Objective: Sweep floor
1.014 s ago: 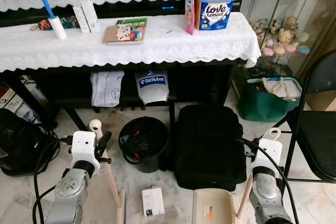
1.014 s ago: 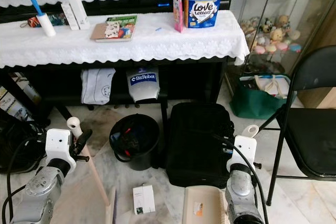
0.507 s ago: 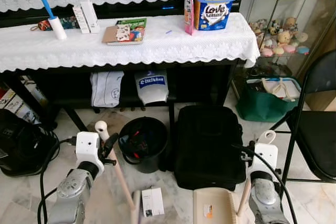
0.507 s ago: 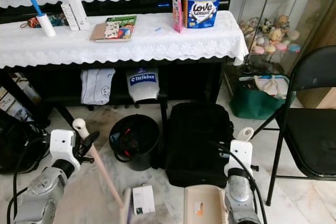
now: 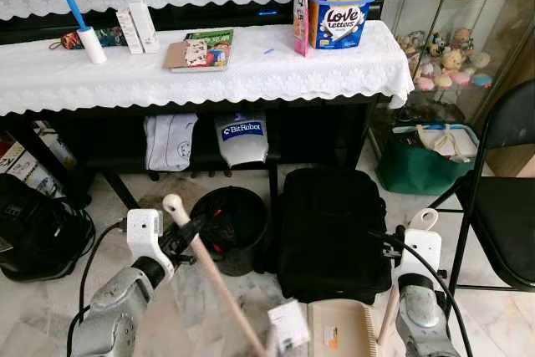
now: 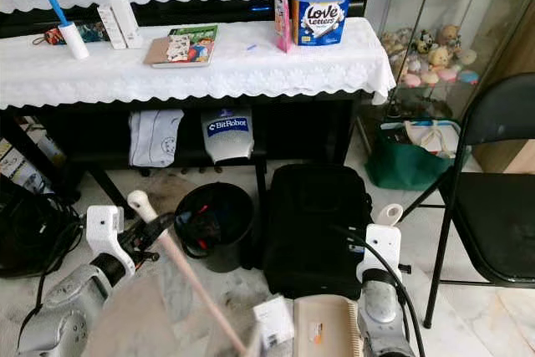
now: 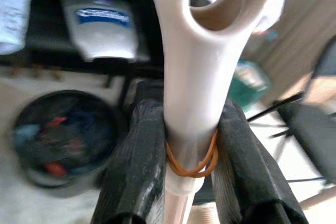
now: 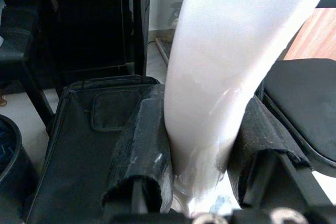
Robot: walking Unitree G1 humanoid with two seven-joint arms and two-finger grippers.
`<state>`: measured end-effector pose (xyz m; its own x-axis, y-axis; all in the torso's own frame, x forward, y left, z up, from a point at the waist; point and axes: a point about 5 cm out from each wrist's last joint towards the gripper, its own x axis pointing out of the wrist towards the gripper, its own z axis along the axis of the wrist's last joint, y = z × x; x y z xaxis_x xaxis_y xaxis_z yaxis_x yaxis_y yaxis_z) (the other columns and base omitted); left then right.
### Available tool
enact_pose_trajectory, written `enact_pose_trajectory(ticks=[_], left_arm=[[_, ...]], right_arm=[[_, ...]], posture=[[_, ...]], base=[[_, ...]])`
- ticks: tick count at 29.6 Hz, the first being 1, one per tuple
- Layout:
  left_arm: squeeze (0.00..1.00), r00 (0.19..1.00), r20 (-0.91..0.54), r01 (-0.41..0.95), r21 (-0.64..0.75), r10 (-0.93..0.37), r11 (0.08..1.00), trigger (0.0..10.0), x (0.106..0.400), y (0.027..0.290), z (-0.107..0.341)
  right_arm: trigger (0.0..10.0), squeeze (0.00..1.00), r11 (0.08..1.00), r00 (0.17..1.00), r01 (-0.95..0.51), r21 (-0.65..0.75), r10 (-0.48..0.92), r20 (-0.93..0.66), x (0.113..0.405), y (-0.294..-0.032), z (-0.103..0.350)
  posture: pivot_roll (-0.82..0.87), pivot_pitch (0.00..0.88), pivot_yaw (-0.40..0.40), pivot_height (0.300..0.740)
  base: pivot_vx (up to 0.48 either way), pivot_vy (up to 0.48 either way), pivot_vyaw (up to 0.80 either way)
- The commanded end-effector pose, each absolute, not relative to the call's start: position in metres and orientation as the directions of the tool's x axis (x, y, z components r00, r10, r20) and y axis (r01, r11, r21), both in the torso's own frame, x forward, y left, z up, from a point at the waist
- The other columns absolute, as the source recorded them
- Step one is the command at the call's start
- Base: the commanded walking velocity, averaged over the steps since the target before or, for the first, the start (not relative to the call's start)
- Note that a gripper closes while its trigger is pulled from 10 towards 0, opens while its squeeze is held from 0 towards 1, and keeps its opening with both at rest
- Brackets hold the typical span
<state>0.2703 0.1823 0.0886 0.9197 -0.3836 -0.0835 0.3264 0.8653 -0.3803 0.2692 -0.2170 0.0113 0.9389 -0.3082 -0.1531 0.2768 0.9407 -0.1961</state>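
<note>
My left gripper [image 5: 182,236] is shut on the top of a cream broom handle [image 5: 213,269] that slants down to the right over the marble floor. In the left wrist view both black fingers [image 7: 137,150] clamp the handle [image 7: 197,51], which has a rubber band round it. A small white box [image 5: 288,325] lies on the floor at the broom's lower end, touching the left edge of a beige dustpan [image 5: 338,330]. My right gripper [image 8: 202,145] is shut on the white dustpan handle [image 8: 231,51], which stands at the lower right [image 5: 422,221].
A black bin [image 5: 238,219] and a black bag [image 5: 334,223] stand on the floor under a table with a white lace cloth [image 5: 209,81]. A black folding chair [image 5: 506,206] and a green bag [image 5: 422,165] are at the right. A dark case [image 5: 29,227] with cables sits at the left.
My left arm has swung the broom to the right. The white box has slid right across the floor, up to the dustpan. The right arm has barely moved.
</note>
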Motion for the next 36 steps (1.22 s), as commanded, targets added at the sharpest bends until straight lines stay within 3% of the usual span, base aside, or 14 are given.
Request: enact_pose_trajectory(ticks=[1, 3, 8, 9, 11, 20, 29, 36], left_arm=[[0.00, 0.897, -0.006, 0.393, -0.445, -0.441, 0.805, 10.0, 0.271, 0.178, 0.104], [0.00, 0.889, -0.004, 0.409, -0.445, -0.458, 0.797, 10.0, 0.270, 0.176, 0.106], [0.00, 0.921, -0.032, 0.360, -0.313, -0.389, 0.879, 10.0, 0.275, 0.185, 0.110], [0.00, 0.955, -0.044, 0.276, -0.215, -0.292, 0.937, 10.0, 0.280, 0.196, 0.110], [0.00, 0.970, -0.047, 0.227, -0.170, -0.238, 0.959, 10.0, 0.282, 0.202, 0.111], [0.00, 0.996, 0.009, 0.087, -0.092, -0.087, 0.992, 10.0, 0.283, 0.215, 0.117], [0.00, 0.991, -0.040, 0.129, -0.015, -0.129, 0.992, 10.0, 0.281, 0.203, 0.098], [0.00, 0.967, -0.106, 0.215, -0.155, -0.233, 0.964, 10.0, 0.278, 0.186, 0.077]], right_arm=[[10.0, 0.00, 0.953, 0.938, 0.231, -0.195, -0.271, -0.215, 0.265, -0.207, 0.001], [10.0, 0.00, 0.954, 0.939, 0.229, -0.194, -0.269, -0.215, 0.265, -0.207, 0.001], [10.0, 0.00, 0.955, 0.938, 0.228, -0.192, -0.268, -0.218, 0.266, -0.206, 0.001], [10.0, 0.00, 0.955, 0.938, 0.227, -0.193, -0.268, -0.222, 0.266, -0.206, 0.000], [10.0, 0.00, 0.954, 0.937, 0.227, -0.195, -0.268, -0.224, 0.266, -0.206, 0.000], [10.0, 0.00, 0.953, 0.937, 0.225, -0.201, -0.268, -0.222, 0.263, -0.207, -0.001], [10.0, 0.00, 0.953, 0.938, 0.224, -0.203, -0.267, -0.220, 0.263, -0.208, -0.001], [10.0, 0.00, 0.953, 0.942, 0.218, -0.208, -0.261, -0.209, 0.266, -0.210, 0.002]], posture=[[0.15, 0.000, 0.069, 0.740], [0.15, 0.000, 0.069, 0.740], [0.15, 0.000, 0.067, 0.740], [0.15, 0.000, 0.067, 0.740], [0.15, 0.000, 0.067, 0.740], [0.14, 0.000, 0.068, 0.740], [0.14, 0.006, 0.063, 0.740], [0.14, 0.012, 0.048, 0.740]], base=[[0.000, 0.000, 0.00], [0.000, 0.000, 0.00], [0.000, 0.000, 0.00], [0.000, 0.000, 0.00], [0.000, 0.000, 0.00], [0.000, 0.000, 0.00], [0.000, 0.000, 0.00], [0.000, 0.000, 0.00]])
